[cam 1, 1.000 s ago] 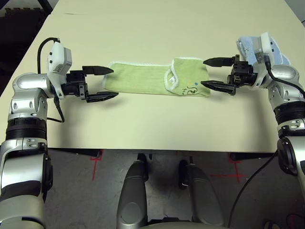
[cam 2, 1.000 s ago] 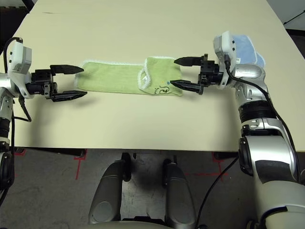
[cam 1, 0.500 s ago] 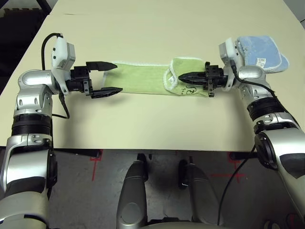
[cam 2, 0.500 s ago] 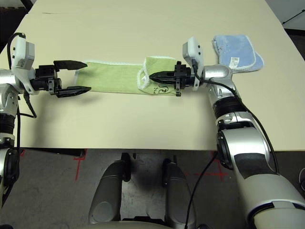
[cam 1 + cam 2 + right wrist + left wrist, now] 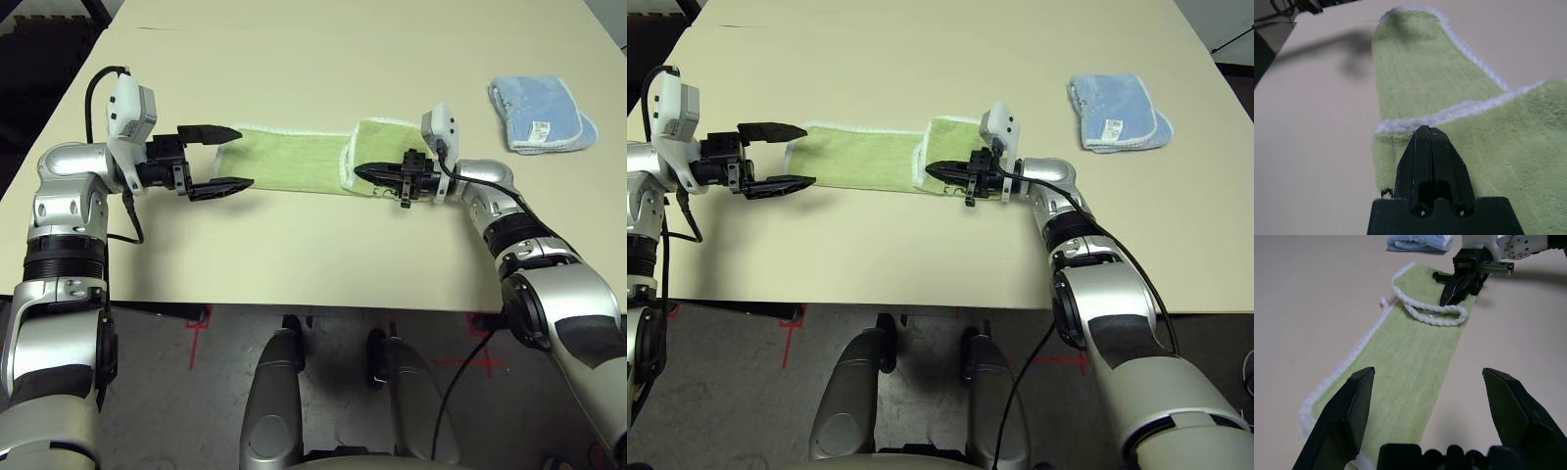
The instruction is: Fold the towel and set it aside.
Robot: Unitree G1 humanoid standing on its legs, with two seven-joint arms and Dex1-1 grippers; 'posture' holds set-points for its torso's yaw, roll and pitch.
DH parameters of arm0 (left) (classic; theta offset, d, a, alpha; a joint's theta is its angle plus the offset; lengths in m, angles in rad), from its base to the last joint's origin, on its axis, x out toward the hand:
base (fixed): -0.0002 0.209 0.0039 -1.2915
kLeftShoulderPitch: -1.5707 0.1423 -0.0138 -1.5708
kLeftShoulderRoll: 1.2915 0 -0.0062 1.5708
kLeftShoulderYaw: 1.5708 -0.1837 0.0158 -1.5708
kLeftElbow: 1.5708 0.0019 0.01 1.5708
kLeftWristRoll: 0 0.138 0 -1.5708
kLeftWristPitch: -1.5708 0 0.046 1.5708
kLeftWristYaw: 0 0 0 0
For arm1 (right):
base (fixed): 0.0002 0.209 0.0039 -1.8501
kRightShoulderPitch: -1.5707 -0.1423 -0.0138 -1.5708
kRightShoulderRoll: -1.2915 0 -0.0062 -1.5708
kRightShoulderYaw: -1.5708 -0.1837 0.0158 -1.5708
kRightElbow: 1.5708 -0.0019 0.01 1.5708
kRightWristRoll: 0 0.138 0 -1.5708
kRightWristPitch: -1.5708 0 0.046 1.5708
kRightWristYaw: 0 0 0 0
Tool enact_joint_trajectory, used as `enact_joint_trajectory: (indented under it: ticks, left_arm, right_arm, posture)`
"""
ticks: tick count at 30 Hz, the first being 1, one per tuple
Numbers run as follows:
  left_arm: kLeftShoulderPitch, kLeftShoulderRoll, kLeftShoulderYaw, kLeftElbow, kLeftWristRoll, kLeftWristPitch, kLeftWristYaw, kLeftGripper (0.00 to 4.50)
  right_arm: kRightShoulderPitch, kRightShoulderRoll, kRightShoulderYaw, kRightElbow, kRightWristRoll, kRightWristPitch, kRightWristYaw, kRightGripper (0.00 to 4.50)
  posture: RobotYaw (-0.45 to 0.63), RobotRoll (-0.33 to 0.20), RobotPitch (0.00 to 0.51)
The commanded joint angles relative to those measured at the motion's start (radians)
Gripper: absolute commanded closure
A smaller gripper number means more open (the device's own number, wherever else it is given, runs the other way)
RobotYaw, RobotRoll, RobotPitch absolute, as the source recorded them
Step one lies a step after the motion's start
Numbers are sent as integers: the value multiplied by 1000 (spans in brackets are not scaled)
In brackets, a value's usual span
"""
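1. At far left, the left gripper (image 5: 246, 159) was right there with its jaws wide open, at the near end of the green towel (image 5: 294, 162), nothing gripped!
2. Next came the towel itself, stretched in a long strip across the middle of the tabletop (image 5: 245, 255), white edging showing, its right-hand end folded back over the strip.
3. And there, on that folded part, the right gripper (image 5: 357, 171) had its jaws closed tight together, pointing left, no cloth between them; whether they pressed on the towel, one could not tell.
4. Over at far right, well apart from the towel, lay the light blue cloth (image 5: 539, 103), folded up, its white tag (image 5: 539, 131) facing up.
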Motion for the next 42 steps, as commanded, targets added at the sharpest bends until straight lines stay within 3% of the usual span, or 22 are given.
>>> enact_joint_trajectory:
  ticks: [1,9,21,29,33,37,42]
  left_arm:
    - [5,-10,3,43,-1,-26,-6,0]
    - [-26,-32,0,113,6,-81,-10,0]
    - [-15,-30,-8,25,2,-23,16,0]
    - [11,-32,-4,-44,-6,26,40,0]
    - [14,-37,-3,-56,-8,36,50,0]
    - [16,-44,2,-66,-13,44,67,0]
    - [19,-46,3,-68,-16,47,77,0]
  right_arm:
    - [-44,-38,-62,-43,62,67,17,4457]
    - [-101,-102,-143,54,47,80,-215,4457]
    - [-64,11,-101,137,-63,37,-421,4457]
    - [-38,-2,-14,158,-189,29,-546,4457]
    - [-51,-23,-74,146,-132,11,-494,4457]
    - [-89,-80,-178,86,-4,-5,-295,4457]
    - [-75,-160,-204,-22,73,8,-74,4457]
  posture:
    - [83,0,266]
    - [75,0,263]
    - [109,0,267]
    - [112,0,274]
    - [101,0,274]
    - [93,0,274]
    - [76,0,275]
